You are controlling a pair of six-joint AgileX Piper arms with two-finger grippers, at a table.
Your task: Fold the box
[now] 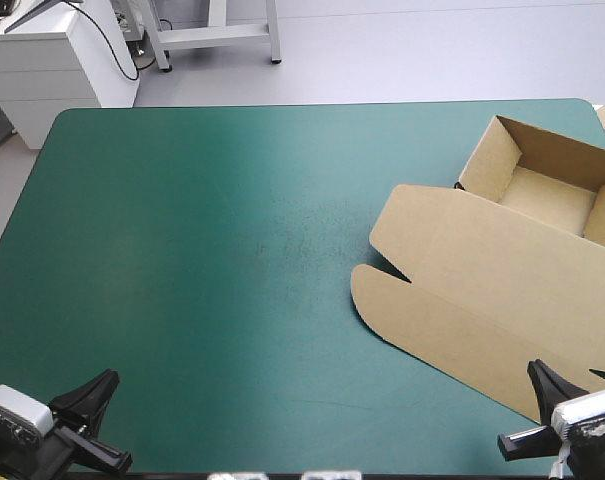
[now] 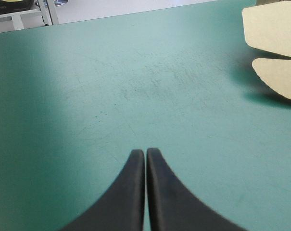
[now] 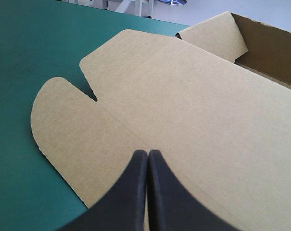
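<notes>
Brown board, the box (image 1: 502, 270) lies on the right side of the teal-green cover (image 1: 202, 250): an open tray (image 1: 547, 185) at its far end, the lid (image 3: 183, 106) flat toward the robot. The right gripper (image 3: 148, 153) is pressed closed and empty, its tip over the lid's near part; whether it touches the board I cannot tell. The left gripper (image 2: 145, 152) is likewise closed, holding nothing, well left of the box over bare cover

Left end effector (image 2: 145, 152) and right end effector (image 3: 148, 152) have black fins.
</notes>
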